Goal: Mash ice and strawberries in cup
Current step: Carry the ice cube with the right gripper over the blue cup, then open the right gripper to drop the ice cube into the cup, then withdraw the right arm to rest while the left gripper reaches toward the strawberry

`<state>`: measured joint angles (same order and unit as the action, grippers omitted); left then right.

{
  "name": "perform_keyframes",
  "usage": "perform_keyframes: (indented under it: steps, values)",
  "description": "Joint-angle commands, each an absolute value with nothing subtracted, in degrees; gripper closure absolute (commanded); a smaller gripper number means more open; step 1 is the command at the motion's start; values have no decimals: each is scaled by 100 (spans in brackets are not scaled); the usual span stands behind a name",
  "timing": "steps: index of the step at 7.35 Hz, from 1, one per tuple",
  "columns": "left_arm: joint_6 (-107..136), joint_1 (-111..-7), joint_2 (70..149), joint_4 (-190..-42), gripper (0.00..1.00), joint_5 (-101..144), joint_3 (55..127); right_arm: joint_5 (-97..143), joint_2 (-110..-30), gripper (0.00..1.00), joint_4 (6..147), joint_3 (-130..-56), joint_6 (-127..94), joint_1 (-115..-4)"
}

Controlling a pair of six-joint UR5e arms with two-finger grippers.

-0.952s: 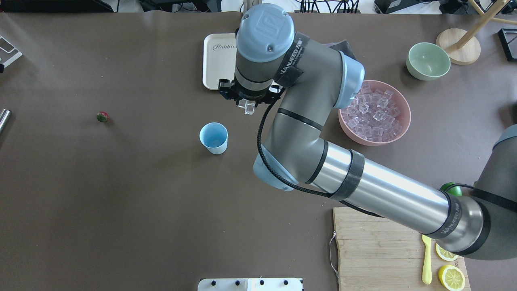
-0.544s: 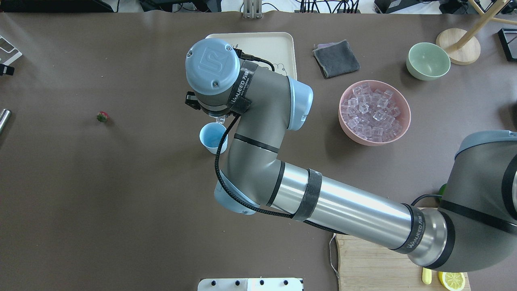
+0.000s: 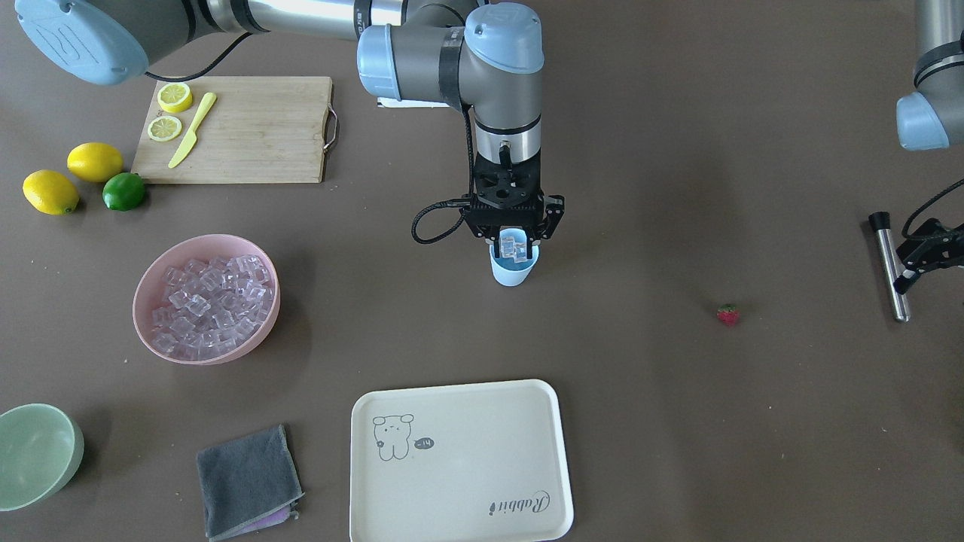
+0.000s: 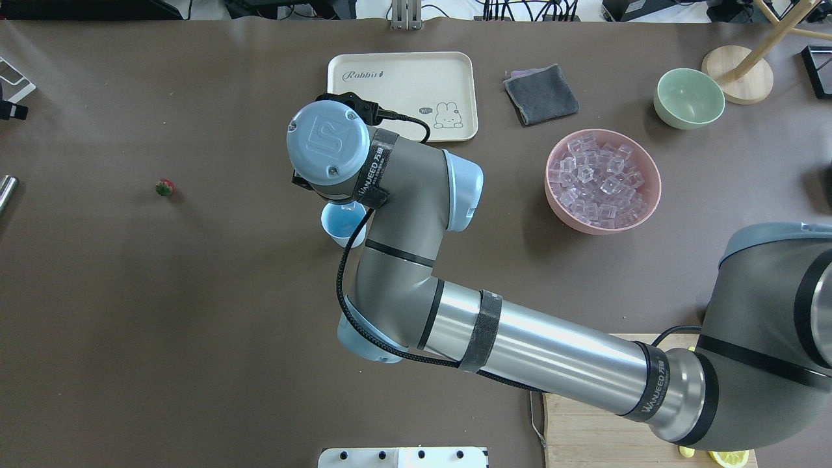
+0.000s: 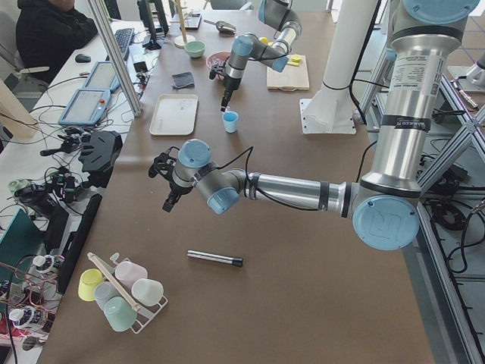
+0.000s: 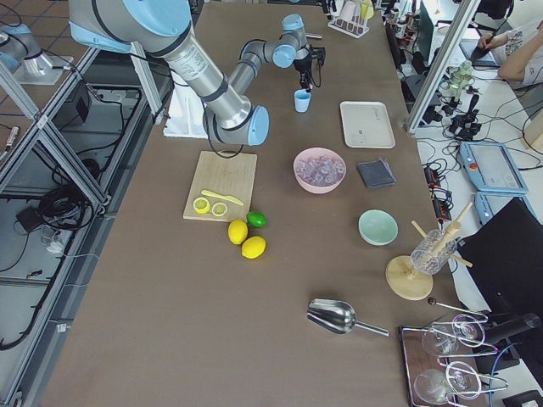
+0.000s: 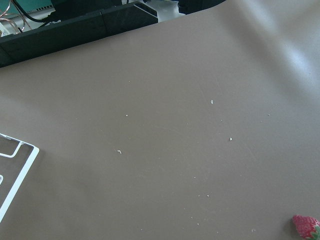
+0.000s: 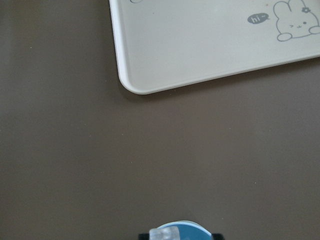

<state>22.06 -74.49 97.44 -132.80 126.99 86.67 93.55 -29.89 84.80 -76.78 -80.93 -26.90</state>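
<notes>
My right gripper [image 3: 514, 239] is shut on a clear ice cube [image 3: 515, 248] and holds it just over the mouth of the light blue cup [image 3: 514, 274]. In the overhead view my wrist hides the gripper and covers part of the cup [image 4: 339, 226]. The right wrist view shows the cube [image 8: 166, 234] above the cup rim [image 8: 192, 231]. More ice [image 3: 205, 299] fills the pink bowl [image 3: 260, 331]. The small red strawberry [image 3: 727, 314] lies alone on the table, far from the cup. My left gripper [image 3: 907, 260] is open and empty near the strawberry, which also shows in the left wrist view [image 7: 306, 227].
A metal rod [image 3: 889, 271] lies beside my left gripper. A cream tray [image 3: 459, 459], a grey cloth [image 3: 248, 482] and a green bowl [image 3: 34, 452] lie beyond the cup. A cutting board [image 3: 248, 128] with lemon slices, whole lemons and a lime [image 3: 124, 191] are near my base.
My right arm has swung left from beside the tray, carrying the ice cube, and now holds it directly above the cup. The left arm has moved slightly.
</notes>
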Motion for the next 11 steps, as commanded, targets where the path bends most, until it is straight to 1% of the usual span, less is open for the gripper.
perform_keyframes:
  steps: [1,2,3,4,5,6,7,8,9,10,11]
  values:
    - [2197,-7383,9747,-13280,2,12691,8631,9282,-2997,89,8464,-7655,-8086,-2567]
    - [2197,-7383,9747,-13280,3,12691,8648,9281,-2997,62,8464,-7655,-8042,-2566]
    - [2206,-7383,9747,-13280,2,12691,8683,9281,-3014,40,8464,-7655,-8033,-2549]
    - [2206,-7383,9747,-13280,2,12700,8692,9281,-3032,28,8464,-7655,-8025,-2549]
    - [2206,-7383,9747,-13289,2,12700,8675,9281,-3050,14,8464,-7655,-8033,-2549]
    - [2206,-7374,9747,-13280,2,12691,8675,9281,-3041,6,8464,-7655,-8059,-2558]
    - [2345,-7322,9878,-13245,2,12596,8771,9377,-3067,5,8490,-7803,-7973,-2653]
    - [2834,-6860,10201,-13202,2,12325,8780,9804,-3468,5,8647,-8649,-7528,-2994]
    - [3178,-6038,10335,-13192,2,11678,8728,10609,-4011,5,9362,-9780,-7036,-3528]
    - [3512,-5481,10484,-13184,2,11054,8606,11113,-4608,5,9726,-10583,-6239,-4090]
    - [3707,-5302,10494,-13192,2,11004,8483,11658,-5171,5,9712,-10956,-5788,-4705]
